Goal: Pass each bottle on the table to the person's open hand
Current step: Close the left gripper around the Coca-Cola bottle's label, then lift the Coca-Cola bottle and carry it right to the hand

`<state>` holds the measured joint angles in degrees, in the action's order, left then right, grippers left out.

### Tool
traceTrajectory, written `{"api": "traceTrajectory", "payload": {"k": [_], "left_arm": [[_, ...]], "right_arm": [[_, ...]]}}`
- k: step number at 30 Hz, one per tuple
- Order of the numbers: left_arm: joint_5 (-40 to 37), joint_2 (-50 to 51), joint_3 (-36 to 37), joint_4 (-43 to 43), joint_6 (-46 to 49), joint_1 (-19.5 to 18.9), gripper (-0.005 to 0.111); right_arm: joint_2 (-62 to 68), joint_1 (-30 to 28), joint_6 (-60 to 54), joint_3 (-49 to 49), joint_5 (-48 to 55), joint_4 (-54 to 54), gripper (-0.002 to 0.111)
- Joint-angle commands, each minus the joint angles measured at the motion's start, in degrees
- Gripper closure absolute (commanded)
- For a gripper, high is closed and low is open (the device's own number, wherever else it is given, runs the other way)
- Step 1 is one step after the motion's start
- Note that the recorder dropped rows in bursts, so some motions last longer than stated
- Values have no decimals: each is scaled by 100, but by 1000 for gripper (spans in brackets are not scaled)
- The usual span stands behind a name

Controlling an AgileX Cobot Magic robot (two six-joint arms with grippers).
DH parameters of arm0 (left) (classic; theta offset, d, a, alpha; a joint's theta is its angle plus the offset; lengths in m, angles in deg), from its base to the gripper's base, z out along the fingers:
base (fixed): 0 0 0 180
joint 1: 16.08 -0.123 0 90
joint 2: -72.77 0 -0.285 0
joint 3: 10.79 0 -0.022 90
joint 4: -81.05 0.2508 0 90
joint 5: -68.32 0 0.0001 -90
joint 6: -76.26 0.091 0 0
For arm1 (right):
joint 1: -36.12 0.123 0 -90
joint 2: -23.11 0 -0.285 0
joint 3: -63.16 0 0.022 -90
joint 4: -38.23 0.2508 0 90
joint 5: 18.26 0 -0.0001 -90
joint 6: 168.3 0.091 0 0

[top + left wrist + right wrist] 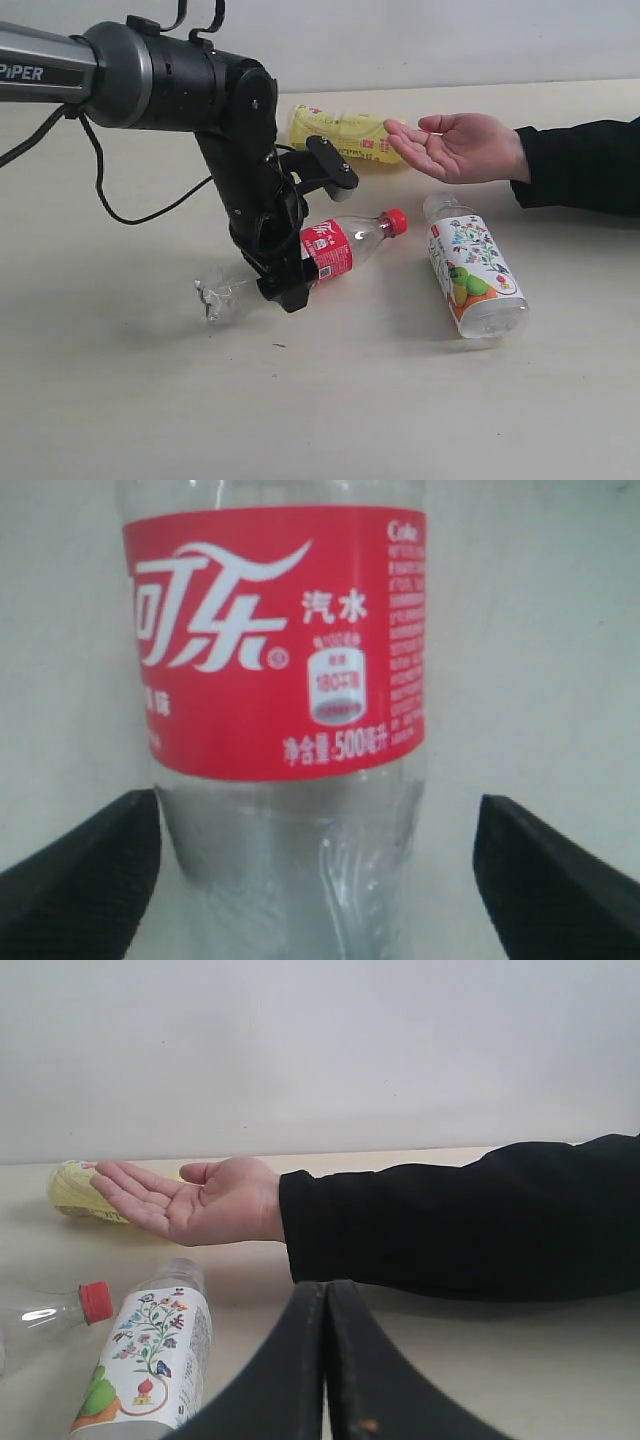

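Observation:
The clear bottle with the red label and red cap lies on the table, cap toward the open hand. My left gripper is open and straddles its clear body below the label; one finger sits at the bottle's side and the other stands apart from it. The person's open hand hovers palm up at the back right. Behind the hand lies the yellow bottle, and below it the floral-label bottle. My right gripper is shut on nothing. No green-label bottle is in view.
A black sleeved forearm reaches in from the right edge. A black cable hangs from the left arm over the table's left part. A pale wall runs behind the table's far edge.

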<state>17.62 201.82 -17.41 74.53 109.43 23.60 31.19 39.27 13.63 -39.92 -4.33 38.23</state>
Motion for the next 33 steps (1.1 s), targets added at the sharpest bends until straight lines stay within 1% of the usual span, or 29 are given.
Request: {"api": "traceTrajectory", "payload": {"k": [1, 3, 5, 6, 9, 13, 14, 21, 24, 26, 30, 33], "left_arm": [[19, 83, -32, 33, 28, 29, 27], [19, 83, -32, 33, 28, 29, 30], [19, 93, -32, 33, 28, 29, 36], [19, 91, -32, 33, 28, 29, 41], [9, 91, -32, 33, 18, 29, 64], [-40, 69, -32, 33, -97, 29, 105], [-66, 54, -32, 33, -136, 29, 106], [-156, -242, -32, 33, -644, 29, 107], [-184, -486, -32, 33, -1100, 29, 107], [-275, -674, -32, -131, -1335, 55, 107], [-413, -1016, -32, -381, -1728, 218, 107], [-166, -1222, -32, -555, -2514, 431, 107]], "right_arm": [[-30, 18, -17, 29, -35, -42, 108], [-30, 18, -17, 29, -35, -42, 108], [-30, 18, -17, 29, -35, -42, 108], [-30, 18, -17, 29, -35, -42, 108], [-30, 18, -28, 29, -35, -42, 108], [-30, 18, -28, 29, -35, -42, 108], [-30, 18, -28, 29, -35, -42, 108], [-30, 18, -28, 29, -35, -42, 108], [-30, 18, -28, 29, -35, -42, 108], [-30, 18, -28, 29, -35, -42, 108], [-30, 18, -28, 29, -35, -42, 108], [-30, 18, -28, 29, -35, -42, 108]]}}
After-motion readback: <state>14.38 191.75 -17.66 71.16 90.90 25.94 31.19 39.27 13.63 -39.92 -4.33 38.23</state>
